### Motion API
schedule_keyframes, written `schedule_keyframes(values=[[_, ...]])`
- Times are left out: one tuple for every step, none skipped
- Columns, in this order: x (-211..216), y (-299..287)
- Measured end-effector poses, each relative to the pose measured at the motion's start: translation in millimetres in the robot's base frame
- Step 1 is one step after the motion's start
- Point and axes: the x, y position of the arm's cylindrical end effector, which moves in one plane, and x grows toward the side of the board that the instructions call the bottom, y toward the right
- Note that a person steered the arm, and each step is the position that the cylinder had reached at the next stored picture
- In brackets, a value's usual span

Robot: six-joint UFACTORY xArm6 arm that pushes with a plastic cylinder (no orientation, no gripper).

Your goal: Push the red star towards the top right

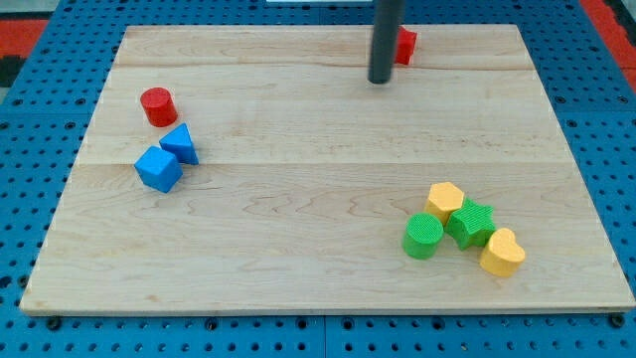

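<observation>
The red star lies near the view's top edge of the wooden board, right of centre, and the rod hides its left part. My tip rests on the board just below and to the left of the red star, close to it; I cannot tell if they touch.
A red cylinder, a blue triangular block and a blue cube sit at the view's left. A yellow hexagon, green cylinder, green block and yellow heart cluster at the bottom right. The board's top edge is near the star.
</observation>
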Motion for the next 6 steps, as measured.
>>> schedule_keyframes(values=[[-32.4,-3.6],[-42.8,19.7],[-48.8,40.4],[-48.4,56.6],[-42.5,63.5],[-22.5,41.2]])
